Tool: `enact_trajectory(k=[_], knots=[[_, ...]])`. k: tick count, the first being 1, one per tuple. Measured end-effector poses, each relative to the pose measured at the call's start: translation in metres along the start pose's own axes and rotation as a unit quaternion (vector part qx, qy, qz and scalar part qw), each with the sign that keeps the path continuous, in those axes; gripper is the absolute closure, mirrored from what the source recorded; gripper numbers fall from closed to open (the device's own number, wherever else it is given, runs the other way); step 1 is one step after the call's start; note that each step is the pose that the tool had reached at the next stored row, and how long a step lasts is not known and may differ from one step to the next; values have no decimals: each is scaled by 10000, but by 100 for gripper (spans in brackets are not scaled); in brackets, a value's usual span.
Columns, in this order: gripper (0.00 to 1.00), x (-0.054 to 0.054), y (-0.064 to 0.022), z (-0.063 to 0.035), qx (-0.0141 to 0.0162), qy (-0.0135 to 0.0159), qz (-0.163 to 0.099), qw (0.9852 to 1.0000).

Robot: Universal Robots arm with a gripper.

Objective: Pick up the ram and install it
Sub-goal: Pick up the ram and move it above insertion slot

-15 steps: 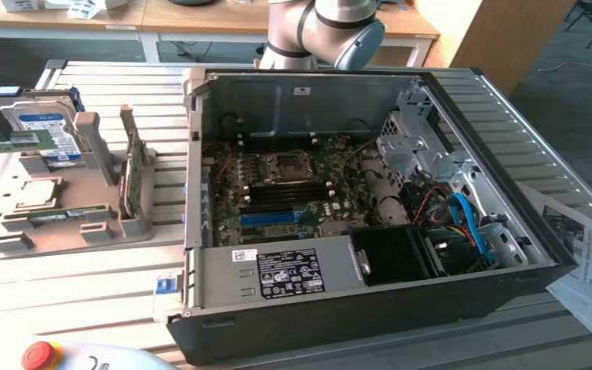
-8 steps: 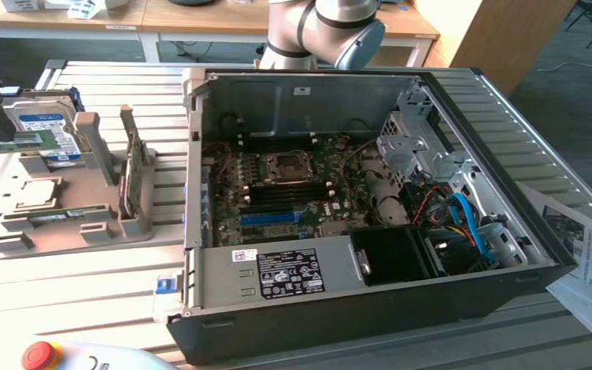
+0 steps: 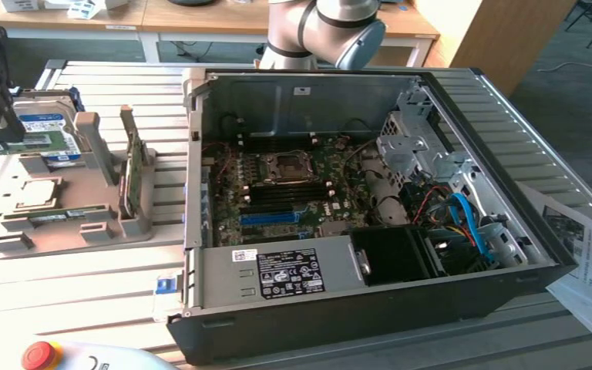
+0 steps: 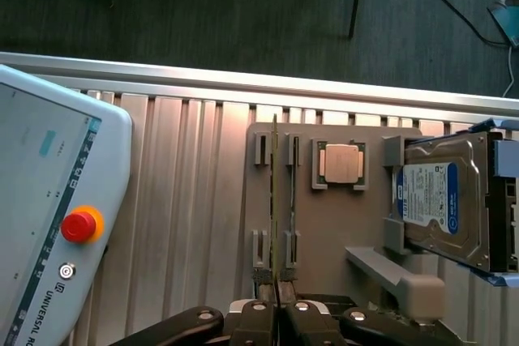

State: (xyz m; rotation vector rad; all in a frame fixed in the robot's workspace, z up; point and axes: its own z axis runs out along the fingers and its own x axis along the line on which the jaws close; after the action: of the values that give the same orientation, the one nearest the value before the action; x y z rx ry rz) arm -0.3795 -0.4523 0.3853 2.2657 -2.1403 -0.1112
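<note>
Slatted table (image 3: 70,285) carries everything. On it, mid exterior view, sits the open PC case (image 3: 378,324), side panel off, w/ the motherboard (image 3: 286,193) exposed and the PSU (image 3: 286,274) along the case's 6 o'clock edge. The grey parts tray (image 3: 80,239) lies at 9 o'clock from the case, just beside it. An arm (image 3: 327,27) joint shows at 12 o'clock, behind the case's back wall. The teach pendant (image 4: 40,168) rests on the table near the tray, approx 7 o'clock from the case in the ext view. The hard drive (image 4: 442,200), blue-white label, sits tilted in its holder at the tray's 11 o'clock corner. The green expansion card (image 3: 129,173) stands on edge at the tray's 3 o'clock side, nearest the case. I've got the gripper (image 4: 278,291) at 9 o'clock of the ext view, over the tray. Its jaws are pinching the ram (image 3: 13,142), one finger on each face of the thin board, which I see edge-on from the wrist cam. The ram hangs under the gripper, long edge approx level, above the tray and overlapping the hard drive in the ext view. Can't tell if its lower edge clears the slot brackets. A 2nd stick (image 3: 70,214) lies in the tray at 5 o'clock from the CPU (image 4: 340,162), which sits flat in its pocket between the stick slots and the hard drive. Smallest: the red e-stop button (image 4: 79,226) on the pendant.
</note>
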Motion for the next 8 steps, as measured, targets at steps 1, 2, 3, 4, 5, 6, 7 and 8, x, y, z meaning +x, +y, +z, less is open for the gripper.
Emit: enact_trajectory(k=[1,2,3,4,5,6,7,8], knots=[[88,3,-18,-2,-4,0,0,10000],[88,6,-39,-3,-9,0,0,10000],[88,10,-61,-5,-13,-1,0,10000],[88,15,-84,-7,-17,-1,0,10000],[88,20,-107,-9,-21,-1,1,10000],[88,24,-130,-10,-24,-1,1,10000],[88,28,-154,-12,-27,-1,1,10000],[88,33,-180,-13,-30,-2,1,10000]])
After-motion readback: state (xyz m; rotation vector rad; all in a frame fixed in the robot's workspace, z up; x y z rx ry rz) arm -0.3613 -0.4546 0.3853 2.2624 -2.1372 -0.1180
